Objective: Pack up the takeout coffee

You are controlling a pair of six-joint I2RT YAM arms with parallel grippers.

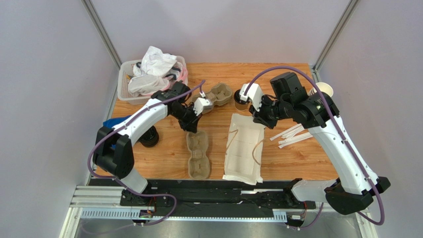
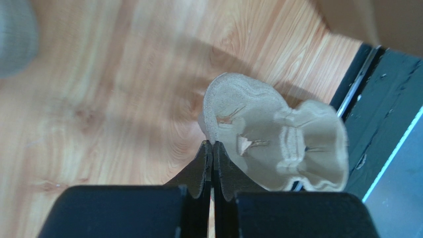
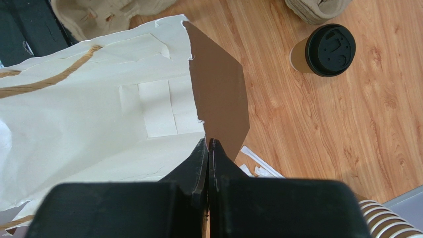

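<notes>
Cream-white paper bag [image 1: 244,148] stands upright and open on the wooden table [image 1: 298,161], its rope handles showing and its mouth facing up. The right gripper [image 3: 210,143] is at that mouth. Its jaws are pressed fully together on the bag's upper edge, where the bag's brown outer side shows against the cream inside. The takeout coffee [image 3: 325,49] stands upright on the table just beyond the bag, apart from the bag and from both grippers, with its black lid on. To the left of the coffee sits a stack of pulp carriers [image 1: 222,93].

To the left of the bag, held up off the table alongside it without touching, is a single pulp cup carrier [image 1: 198,156]. The left gripper [image 2: 212,145] is at the carrier's far end, about level with the bag's far side. Its jaws are closed tight, and the wrist view shows the carrier's thin rim nipped between the tips. On the bag's right side a few white paper-wrapped sticks [image 1: 293,135] lie loose on the wood. A stack of paper cups [image 1: 321,89] is farther right, by the table's edge.
</notes>
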